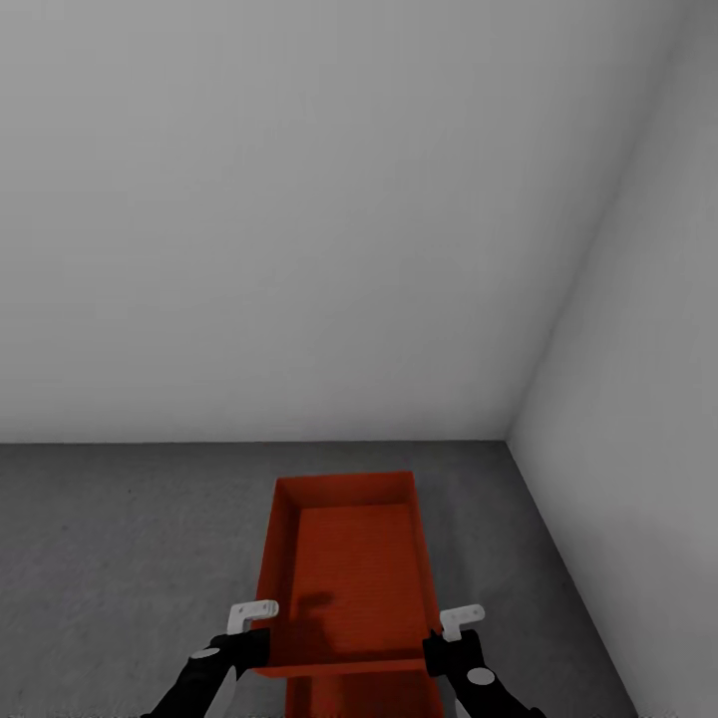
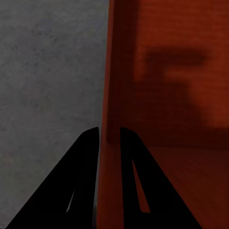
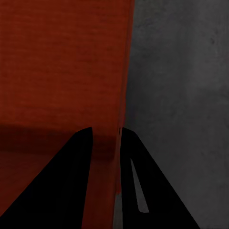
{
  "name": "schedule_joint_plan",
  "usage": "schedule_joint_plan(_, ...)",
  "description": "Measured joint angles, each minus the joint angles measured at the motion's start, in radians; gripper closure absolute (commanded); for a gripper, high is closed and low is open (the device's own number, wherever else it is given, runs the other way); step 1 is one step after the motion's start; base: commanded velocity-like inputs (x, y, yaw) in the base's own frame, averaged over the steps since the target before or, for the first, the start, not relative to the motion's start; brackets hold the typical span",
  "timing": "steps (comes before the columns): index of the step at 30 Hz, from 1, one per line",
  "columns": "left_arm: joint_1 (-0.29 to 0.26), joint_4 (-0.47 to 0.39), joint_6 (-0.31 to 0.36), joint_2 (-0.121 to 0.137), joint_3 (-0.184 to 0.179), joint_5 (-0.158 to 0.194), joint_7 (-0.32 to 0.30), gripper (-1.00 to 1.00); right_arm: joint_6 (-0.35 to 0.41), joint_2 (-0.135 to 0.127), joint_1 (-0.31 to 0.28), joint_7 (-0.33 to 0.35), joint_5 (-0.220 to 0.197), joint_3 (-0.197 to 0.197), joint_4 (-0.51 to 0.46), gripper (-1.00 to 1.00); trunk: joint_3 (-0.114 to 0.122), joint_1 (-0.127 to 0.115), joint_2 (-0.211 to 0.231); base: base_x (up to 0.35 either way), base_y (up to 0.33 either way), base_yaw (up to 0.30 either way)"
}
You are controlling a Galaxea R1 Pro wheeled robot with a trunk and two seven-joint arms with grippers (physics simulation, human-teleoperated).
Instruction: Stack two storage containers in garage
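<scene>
Orange-red container (image 1: 349, 568) at six o'clock hangs over the grey concrete floor (image 1: 120, 558), left gripper (image 1: 251, 636) and right gripper (image 1: 449, 638) each clamped astride a side wall, likely keeping it level.

walls (image 1: 299, 219): plain pale grey, corner at right | floor (image 1: 120, 558): dark grey concrete

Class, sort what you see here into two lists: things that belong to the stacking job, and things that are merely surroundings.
Belonging to the job:
storage container, held at its side walls
left pincer
right pincer
concrete floor

Merely surroundings:
pale grey walls
</scene>
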Motion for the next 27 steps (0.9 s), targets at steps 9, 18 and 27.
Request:
schedule_joint_plan(9,0.000,0.000,0.000,0.001,0.000,0.000,-0.001,1.00,0.000,0.001,0.000,-0.001,0.000,0.000,0.000,1.00,-0.003,0.000,0.000,0.000,0.000,0.000)
schedule_joint_plan(18,0.008,0.019,-0.010,-0.001,0.007,-0.004,-0.005,1.00,-0.002,-0.001,0.001,-0.004,-0.008,0.013,0.020,1.00,-0.003,0.000,0.000,0.000,0.000,0.000)
schedule_joint_plan(27,0.015,0.031,-0.046,-0.008,0.019,0.001,-0.007,1.00,-0.004,-0.005,0.001,0.004,0.025,0.000,0.009,1.00,-0.003,0.000,0.000,0.000,0.000,0.000)
